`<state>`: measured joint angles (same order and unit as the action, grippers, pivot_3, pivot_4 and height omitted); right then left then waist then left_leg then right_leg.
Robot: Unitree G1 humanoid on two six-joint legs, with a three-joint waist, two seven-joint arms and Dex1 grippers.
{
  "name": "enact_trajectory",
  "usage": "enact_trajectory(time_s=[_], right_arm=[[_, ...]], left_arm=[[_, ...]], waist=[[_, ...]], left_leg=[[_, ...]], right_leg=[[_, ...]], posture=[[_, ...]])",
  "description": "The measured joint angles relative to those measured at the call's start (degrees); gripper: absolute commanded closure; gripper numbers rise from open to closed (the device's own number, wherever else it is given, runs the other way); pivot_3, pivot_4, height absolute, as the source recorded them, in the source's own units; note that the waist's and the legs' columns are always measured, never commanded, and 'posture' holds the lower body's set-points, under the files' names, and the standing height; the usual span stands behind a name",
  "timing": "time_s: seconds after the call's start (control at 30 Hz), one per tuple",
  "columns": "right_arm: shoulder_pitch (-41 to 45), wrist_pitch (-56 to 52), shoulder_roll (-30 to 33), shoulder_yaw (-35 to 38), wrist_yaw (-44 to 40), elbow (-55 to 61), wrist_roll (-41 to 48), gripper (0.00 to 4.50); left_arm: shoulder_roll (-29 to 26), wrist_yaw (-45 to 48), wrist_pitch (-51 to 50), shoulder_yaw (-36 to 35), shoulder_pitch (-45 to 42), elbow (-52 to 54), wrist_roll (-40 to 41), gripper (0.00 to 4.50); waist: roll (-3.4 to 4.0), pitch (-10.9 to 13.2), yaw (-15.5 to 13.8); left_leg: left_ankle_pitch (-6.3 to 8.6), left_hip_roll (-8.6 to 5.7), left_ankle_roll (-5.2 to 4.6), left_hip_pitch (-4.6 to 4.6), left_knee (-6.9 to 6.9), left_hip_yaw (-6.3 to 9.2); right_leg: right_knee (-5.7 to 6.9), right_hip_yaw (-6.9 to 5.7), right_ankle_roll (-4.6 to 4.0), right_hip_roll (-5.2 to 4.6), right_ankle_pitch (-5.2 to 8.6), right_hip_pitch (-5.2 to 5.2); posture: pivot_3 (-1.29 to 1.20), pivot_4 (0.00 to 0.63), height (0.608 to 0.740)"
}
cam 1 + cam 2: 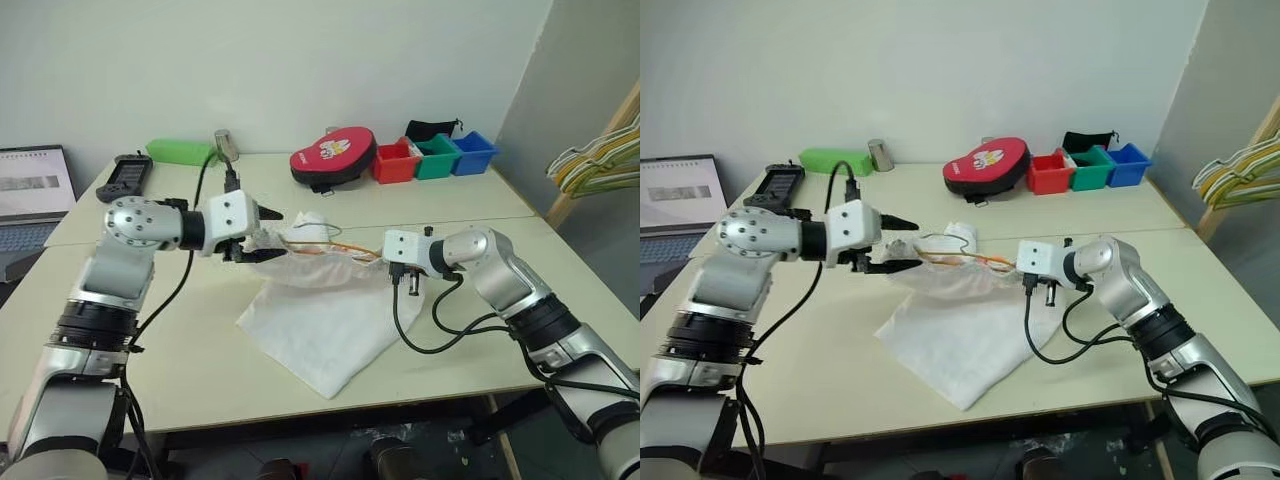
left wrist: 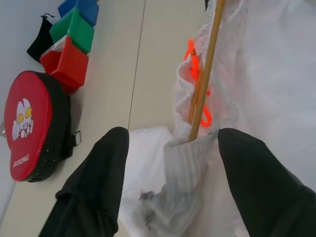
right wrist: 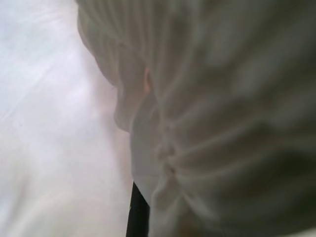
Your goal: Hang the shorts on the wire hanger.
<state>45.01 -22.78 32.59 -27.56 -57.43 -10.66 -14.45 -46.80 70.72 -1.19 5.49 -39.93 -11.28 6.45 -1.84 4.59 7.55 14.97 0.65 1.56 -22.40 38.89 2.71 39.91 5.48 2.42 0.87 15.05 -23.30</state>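
We view the table (image 1: 470, 360) from above, with the shorts (image 1: 320, 320) spread near its front edge and their waistband end raised between the two arms. The wire hanger (image 2: 206, 74) lies threaded into that bunched waistband; in the left wrist view we see its yellow wire run into the gathered fabric beside an orange drawstring (image 2: 196, 74).

The left gripper (image 1: 892, 243) stands with its two black fingers (image 2: 94, 187) spread wide on either side of the waistband fold, clamping nothing. The right gripper (image 1: 384, 262) meets the opposite end of the raised fabric; its jaws are pressed together, and the cloth crowding the right wrist view suggests that they pinch the shorts.

We judge the step in hand to be the threading of the hanger through the waistband, roughly midway through the task: the garment is engaged with the wire but not yet draped evenly.

The next move calls for the left gripper to take a fresh hold, on either the waistband or the wire, while the right keeps its pinch, so that the fabric does not slip off.
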Motion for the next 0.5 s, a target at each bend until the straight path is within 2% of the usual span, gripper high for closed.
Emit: enact_trajectory(time_s=[0.07,0.27,0.37,0.5], right_arm=[[-0.4,-0.9,0.0,0.7,0.0,1.1,0.1,4.5],[-3.4,-6.0,0.2,3.9,0.0,5.8,2.1,4.5],[-7.8,-12.2,0.3,7.0,0.6,10.0,4.0,4.5],[-12.8,-23.2,-1.4,13.4,4.9,15.5,6.6,4.5]], left_arm=[[-0.2,0.3,-1.0,-0.2,0.0,0.4,0.5,0.03],[-1.0,1.4,-6.5,-1.7,0.3,2.7,4.6,0.01],[-2.7,1.3,-10.1,-3.5,0.8,4.3,6.2,0.01],[-1.9,-0.7,-14.8,-5.3,1.0,6.7,8.8,0.01]], waist=[[0.0,0.0,0.2],[-0.02,0.0,0.3],[-0.01,0.0,0.4],[-0.01,0.0,0.5]], left_leg=[[0.0,0.0,0.0,0.01,0.0,-0.01],[0.0,0.02,0.0,-0.01,0.0,0.03],[0.0,0.02,0.0,-0.03,-0.01,0.06],[0.0,0.01,0.01,-0.02,0.05,0.05]], right_leg=[[0.0,-0.01,0.04,0.0,0.03,0.01],[-0.01,-0.04,0.05,0.01,0.03,0.01],[-0.03,-0.03,0.06,0.01,0.04,0.01],[-0.01,0.01,0.26,0.0,0.15,0.01]], posture=[[-0.04,0.0,0.74],[-0.08,0.0,0.74],[-0.1,0.0,0.74],[-0.14,0.0,0.74]])
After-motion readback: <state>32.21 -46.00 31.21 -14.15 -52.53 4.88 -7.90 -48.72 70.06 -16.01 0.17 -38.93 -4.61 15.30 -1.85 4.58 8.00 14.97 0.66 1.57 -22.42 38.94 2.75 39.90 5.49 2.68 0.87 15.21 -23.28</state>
